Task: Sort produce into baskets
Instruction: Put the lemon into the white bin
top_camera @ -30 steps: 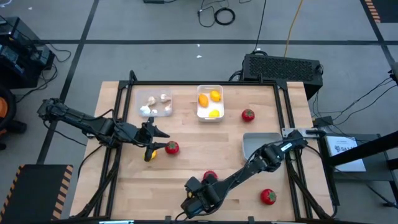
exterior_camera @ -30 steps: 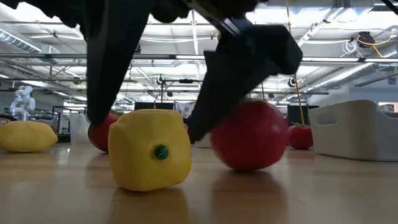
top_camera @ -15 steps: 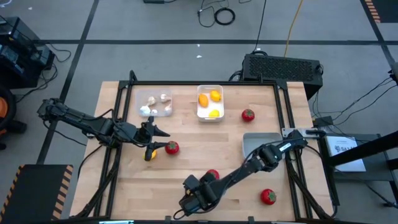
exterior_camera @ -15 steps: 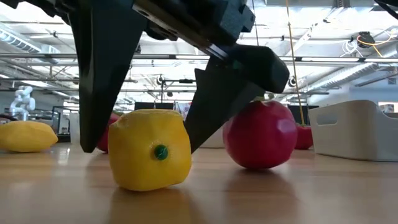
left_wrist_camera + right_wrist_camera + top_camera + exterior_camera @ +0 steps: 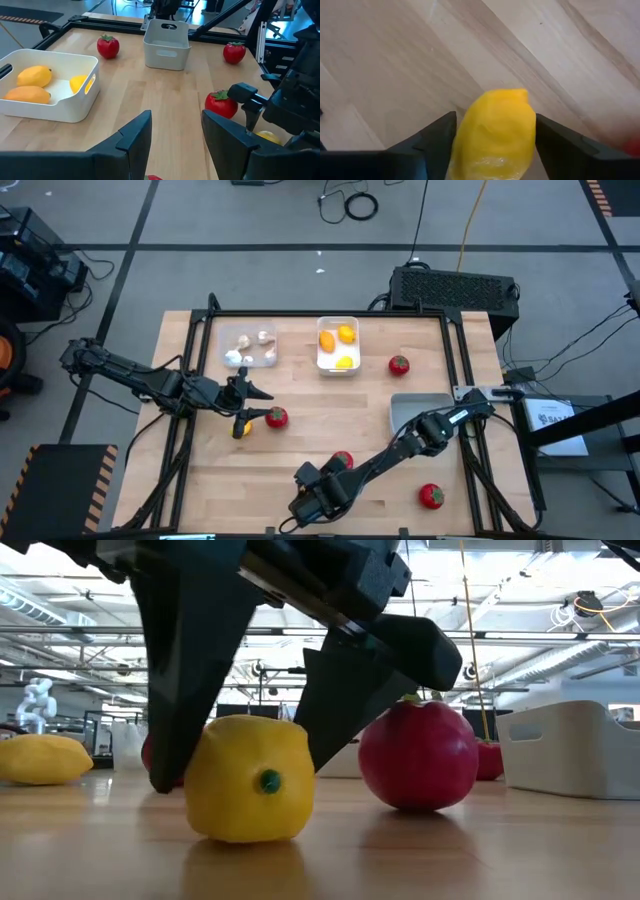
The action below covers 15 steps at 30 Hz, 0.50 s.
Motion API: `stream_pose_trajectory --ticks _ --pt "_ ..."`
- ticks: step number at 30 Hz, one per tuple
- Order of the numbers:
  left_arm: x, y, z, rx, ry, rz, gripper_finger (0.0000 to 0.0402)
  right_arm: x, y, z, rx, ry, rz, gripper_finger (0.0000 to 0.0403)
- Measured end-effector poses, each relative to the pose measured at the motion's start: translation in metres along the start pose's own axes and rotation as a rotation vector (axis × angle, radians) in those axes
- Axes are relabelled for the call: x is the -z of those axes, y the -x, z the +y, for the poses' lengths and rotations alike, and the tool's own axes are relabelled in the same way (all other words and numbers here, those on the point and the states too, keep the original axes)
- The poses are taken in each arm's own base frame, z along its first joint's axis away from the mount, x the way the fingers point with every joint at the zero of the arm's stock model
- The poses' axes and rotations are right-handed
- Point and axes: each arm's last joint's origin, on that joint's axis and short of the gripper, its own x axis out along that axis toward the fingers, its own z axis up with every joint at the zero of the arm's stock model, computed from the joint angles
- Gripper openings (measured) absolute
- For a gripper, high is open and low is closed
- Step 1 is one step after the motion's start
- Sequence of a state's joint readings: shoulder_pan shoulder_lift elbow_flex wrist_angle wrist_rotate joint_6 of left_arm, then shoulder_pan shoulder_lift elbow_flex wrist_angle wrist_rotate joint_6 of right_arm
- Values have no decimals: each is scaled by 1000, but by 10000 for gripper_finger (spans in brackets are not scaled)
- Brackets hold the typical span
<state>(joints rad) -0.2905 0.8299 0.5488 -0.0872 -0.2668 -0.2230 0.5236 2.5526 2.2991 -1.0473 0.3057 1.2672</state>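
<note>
My right gripper (image 5: pixel 308 500) stands at the table's near edge, fingers down, shut on a yellow fruit (image 5: pixel 250 785) that sits on the table; the gripper hides this fruit in the high view. A red tomato (image 5: pixel 341 462) lies just beside it. My left gripper (image 5: pixel 262 408) is open and empty, left of the middle, by another yellow fruit (image 5: pixel 241 427) and a tomato (image 5: pixel 277 418). The clear tray (image 5: pixel 250 358) holds garlic bulbs. The white tray (image 5: pixel 337 369) holds yellow and orange fruits. The grey tray (image 5: pixel 418 412) stands at the right. My right gripper has the yellow fruit between its two fingers (image 5: pixel 435 137), one on each of two opposite sides (image 5: pixel 462 130). The fingers come from above, pointing down. The fruit's underside (image 5: pixel 248 832) rests on the table.
Two more tomatoes lie loose: one (image 5: pixel 399 364) right of the white tray, one (image 5: pixel 431 496) near the table's near right corner. A black frame rail (image 5: pixel 300 313) runs along the far edge. Bare wood (image 5: pixel 330 405) lies in the middle.
My right gripper has come down around the yellow fruit. The fruit has slid and turned a little toward the table's right. The tomato beside it has rolled a little to the right, clear of the finger.
</note>
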Motion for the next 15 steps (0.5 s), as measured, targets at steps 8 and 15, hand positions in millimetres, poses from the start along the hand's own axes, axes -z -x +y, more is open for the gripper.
stream_pose_trajectory --ticks 8,15 --pt "0 0 0 0 0 0 180 -8 2 -1 -32 64 57 192" --pt "1 0 0 -2 -4 9 180 -44 38 -10 -71 166 -14 196"
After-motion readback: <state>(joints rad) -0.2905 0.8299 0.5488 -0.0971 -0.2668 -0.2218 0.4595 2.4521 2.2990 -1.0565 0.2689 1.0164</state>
